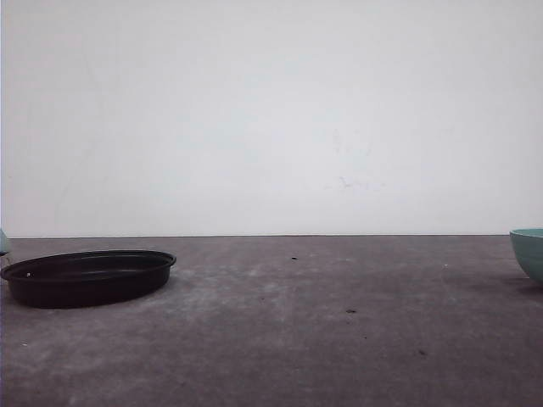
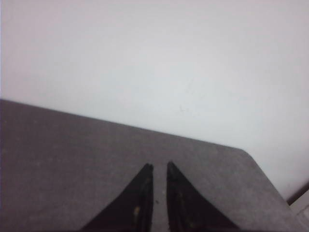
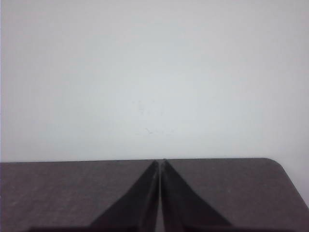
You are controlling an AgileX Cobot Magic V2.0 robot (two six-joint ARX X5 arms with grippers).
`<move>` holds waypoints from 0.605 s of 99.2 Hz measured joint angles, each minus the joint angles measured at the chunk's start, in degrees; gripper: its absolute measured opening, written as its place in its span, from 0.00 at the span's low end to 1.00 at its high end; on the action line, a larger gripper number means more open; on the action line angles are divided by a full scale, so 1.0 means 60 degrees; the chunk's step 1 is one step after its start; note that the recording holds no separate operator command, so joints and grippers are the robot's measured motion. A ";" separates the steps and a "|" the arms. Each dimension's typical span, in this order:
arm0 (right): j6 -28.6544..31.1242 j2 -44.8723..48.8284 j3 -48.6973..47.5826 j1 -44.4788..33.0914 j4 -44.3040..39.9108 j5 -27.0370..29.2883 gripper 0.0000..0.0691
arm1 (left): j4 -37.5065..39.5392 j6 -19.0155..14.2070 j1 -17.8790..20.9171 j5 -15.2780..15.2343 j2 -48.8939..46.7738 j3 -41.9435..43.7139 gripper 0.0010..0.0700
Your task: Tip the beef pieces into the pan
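You've got a dark grey, matte, scuffed tabletop (image 1: 280, 339) with paler worn patches through the middle. On the left arm's side a wide, shallow, round black pan with a rolled rim (image 1: 87, 276) sits flat on it. On the right arm's side a deeper teal-green bowl (image 1: 529, 252) stands at the frame edge, well apart from the pan. A few tiny dark specks (image 1: 350, 311) lie on the bare surface between them. Far edge meets a white wall; one far corner is rounded.
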 joint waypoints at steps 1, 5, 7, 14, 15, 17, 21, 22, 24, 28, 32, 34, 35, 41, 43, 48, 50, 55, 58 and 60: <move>-0.0004 0.0055 0.0084 0.0000 -0.0047 -0.0029 0.00 | -0.0025 0.0000 0.0000 0.0000 0.0000 0.0000 0.02; -0.0025 0.0248 0.0350 0.0000 -0.0189 -0.0149 0.00 | -0.0109 0.0000 0.0000 -0.0004 0.0000 0.0000 0.02; -0.0029 0.0324 0.0441 0.0000 -0.0259 -0.0197 0.00 | -0.0157 0.0000 0.0000 -0.0007 -0.0004 0.0000 0.02; -0.0029 0.0514 0.0546 0.0000 -0.0481 -0.0448 0.01 | -0.0386 0.0000 0.0000 -0.0015 -0.0007 0.0000 0.02; -0.0029 0.0535 0.0546 0.0000 -0.0528 -0.0477 0.01 | -0.0415 0.0000 0.0000 -0.0015 -0.0007 0.0000 0.02; -0.0029 0.0572 0.0546 0.0000 -0.0634 -0.0546 0.01 | -0.0481 0.0000 0.0000 -0.0015 -0.0007 0.0000 0.02; -0.0033 0.0659 0.0546 0.0000 -0.0860 -0.0659 0.05 | -0.0590 0.0000 0.0000 -0.0015 -0.0004 0.0000 0.03; -0.0033 0.0681 0.0546 0.0000 -0.0914 -0.0656 0.07 | -0.0619 0.0000 0.0000 -0.0015 -0.0004 0.0000 0.03; -0.0033 0.0725 0.0546 0.0000 -0.1020 -0.0670 0.11 | -0.0667 0.0000 0.0000 -0.0015 -0.0004 0.0000 0.04; -0.0033 0.0823 0.0546 0.0000 -0.1217 -0.0681 0.23 | -0.0729 0.0000 0.0000 -0.0015 -0.0004 0.0000 0.09; -0.0033 0.0933 0.0546 0.0000 -0.1417 -0.0685 0.38 | -0.0747 0.0000 0.0000 -0.0015 -0.0004 0.0000 0.18; -0.0033 0.0984 0.0546 0.0000 -0.1512 -0.0685 0.46 | -0.0747 -0.0004 0.0000 -0.0015 -0.0004 0.0000 0.25; -0.0033 0.1005 0.0546 0.0000 -0.1555 -0.0685 0.50 | -0.0747 -0.0004 0.0000 -0.0015 -0.0004 0.0000 0.29; -0.0033 0.1158 0.0543 0.0000 -0.1763 -0.0681 0.72 | -0.0747 -0.0004 0.0000 -0.0018 -0.0004 0.0000 0.54; -0.0033 0.1209 0.0543 0.0000 -0.1814 -0.0681 0.78 | -0.0747 -0.0007 0.0000 -0.0029 -0.0004 0.0000 0.65; -0.0033 0.1308 0.0539 0.0000 -0.1891 -0.0681 0.89 | -0.0750 -0.0007 0.0000 -0.0084 0.0000 0.0000 0.79; -0.0033 0.1330 0.0539 0.0000 -0.1909 -0.0681 0.92 | -0.0761 -0.0007 0.0000 -0.0120 0.0000 0.0000 0.83; -0.0033 0.1377 0.0539 0.0000 -0.1956 -0.0667 0.96 | -0.0823 -0.0007 -0.0004 -0.0375 0.0011 0.0000 0.88; -0.0040 0.1421 0.0539 0.0000 -0.2004 -0.0641 0.97 | -0.0907 -0.0007 -0.0004 -0.0583 0.0018 0.0000 0.90; -0.0051 0.1428 0.0539 0.0000 -0.2040 -0.0637 0.98 | -0.0980 -0.0007 -0.0004 -0.0736 0.0022 0.0000 0.90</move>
